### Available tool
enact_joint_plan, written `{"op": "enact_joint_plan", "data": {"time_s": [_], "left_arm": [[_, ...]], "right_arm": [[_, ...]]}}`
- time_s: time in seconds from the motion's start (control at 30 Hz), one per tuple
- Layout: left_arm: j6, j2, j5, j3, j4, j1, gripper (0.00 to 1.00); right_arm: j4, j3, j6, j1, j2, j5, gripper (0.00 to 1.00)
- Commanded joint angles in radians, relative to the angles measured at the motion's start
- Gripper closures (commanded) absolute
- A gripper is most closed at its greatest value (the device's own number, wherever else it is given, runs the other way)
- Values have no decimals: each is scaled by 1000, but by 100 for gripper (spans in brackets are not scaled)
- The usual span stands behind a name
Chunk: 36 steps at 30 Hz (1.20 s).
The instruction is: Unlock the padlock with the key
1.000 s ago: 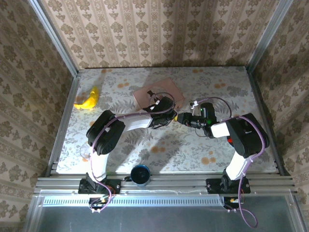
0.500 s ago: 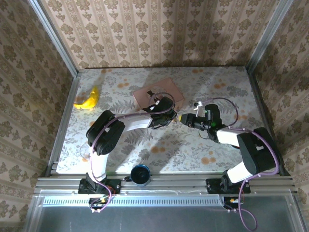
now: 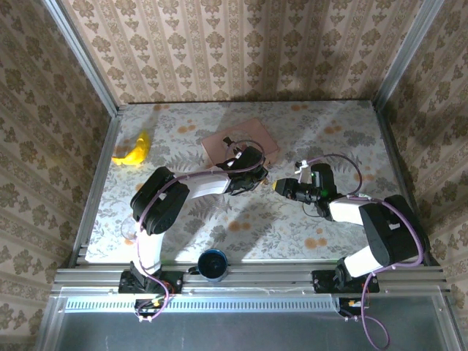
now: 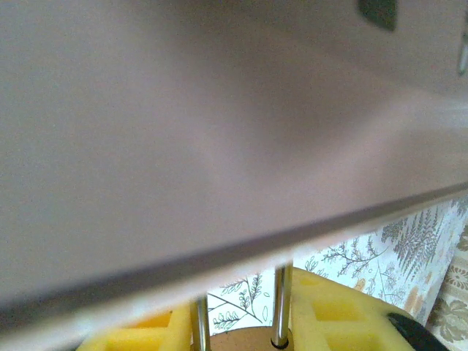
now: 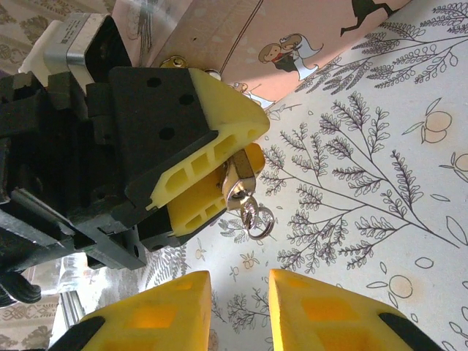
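My left gripper (image 3: 257, 178) is shut on the small brass padlock (image 5: 240, 178), which is pinched between its yellow fingers (image 5: 219, 110) just above the table. The key (image 5: 245, 199) sits in the padlock's bottom, and its ring (image 5: 257, 219) hangs free. In the left wrist view the padlock's two steel shackle legs (image 4: 281, 303) rise between the left gripper (image 4: 241, 333) pads. My right gripper (image 5: 240, 311) is open a short way from the key, with nothing between its fingers. In the top view the right gripper (image 3: 280, 187) faces the left one.
The pink picture box (image 3: 240, 140) lies right behind the left gripper and looms close in the left wrist view (image 4: 219, 110). A yellow banana (image 3: 134, 152) lies at the far left. A dark blue cup (image 3: 213, 265) stands at the near edge between the arm bases.
The right arm's elbow has swung out to the right and down. Its gripper has drawn back slightly from the left gripper and its jaws have narrowed. The left arm has not moved.
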Motion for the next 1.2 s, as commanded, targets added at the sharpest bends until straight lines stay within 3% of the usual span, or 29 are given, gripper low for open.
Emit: {"op": "enact_joint_plan", "data": {"time_s": [0.0,1.17], "left_arm": [[-61,4,117,-41,-40,-20,100],[-59,5,125,-46,-34,-22,100]], "right_arm": [[52,9,22,-5,26,-22,72],[292,89,119,27,267,-56,76]]}}
